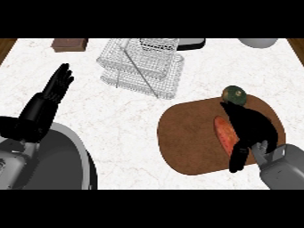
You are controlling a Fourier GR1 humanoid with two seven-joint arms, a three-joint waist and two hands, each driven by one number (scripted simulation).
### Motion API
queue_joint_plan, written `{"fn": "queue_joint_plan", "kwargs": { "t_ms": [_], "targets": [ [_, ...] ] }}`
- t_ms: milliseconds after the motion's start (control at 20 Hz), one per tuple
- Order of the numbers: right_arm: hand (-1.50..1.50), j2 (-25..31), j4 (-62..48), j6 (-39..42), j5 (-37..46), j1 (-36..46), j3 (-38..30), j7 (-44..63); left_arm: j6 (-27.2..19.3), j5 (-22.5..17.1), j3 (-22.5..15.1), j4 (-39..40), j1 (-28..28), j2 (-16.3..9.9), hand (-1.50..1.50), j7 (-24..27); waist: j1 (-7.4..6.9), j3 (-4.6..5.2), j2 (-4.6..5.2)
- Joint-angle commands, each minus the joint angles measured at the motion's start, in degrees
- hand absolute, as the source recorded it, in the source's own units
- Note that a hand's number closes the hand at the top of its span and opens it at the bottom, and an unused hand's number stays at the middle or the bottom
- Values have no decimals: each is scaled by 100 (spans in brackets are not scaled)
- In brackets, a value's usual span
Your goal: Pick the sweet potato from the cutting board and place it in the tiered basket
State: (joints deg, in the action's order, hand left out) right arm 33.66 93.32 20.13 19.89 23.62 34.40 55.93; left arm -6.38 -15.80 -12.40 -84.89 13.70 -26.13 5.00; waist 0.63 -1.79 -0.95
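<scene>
**Head view: right hand over the sweet potato**

Round brown cutting board [194, 147] lies at the right of the white marble table [134, 111]. The orange sweet potato [225, 135] is on the board, right of its middle, lengthwise toward the robot. Right hand [249, 127] lies over it from the right; fingers curl down along the sweet potato's far side, thumb reaching back toward the board's near edge. Not grasping it yet, as far as can be seen; much of it is hidden under the hand.

A small round green-brown thing [234, 94] sits at the board's far edge, just beyond the fingertips.

Wire tiered basket [143, 67] stands at the table's far middle, well apart from the board.

Left hand [49, 100] rests at the left, fingers straight and released, holding nothing, above a dark round rim [82, 153].
</scene>
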Motion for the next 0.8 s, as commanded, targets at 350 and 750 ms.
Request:
{"fn": "queue_joint_plan", "kwargs": {
  "t_ms": [350,750],
  "targets": [
    [-150,-217,-242,-165,294,-343,16,-39,126,-41,-363,456,-551,622,0,-6,-19,185,114],
    [150,-576,-299,-747,625,-179,-107,-746,236,18,-252,484,-596,698,0,45,-99,182,121]
  ]
}}
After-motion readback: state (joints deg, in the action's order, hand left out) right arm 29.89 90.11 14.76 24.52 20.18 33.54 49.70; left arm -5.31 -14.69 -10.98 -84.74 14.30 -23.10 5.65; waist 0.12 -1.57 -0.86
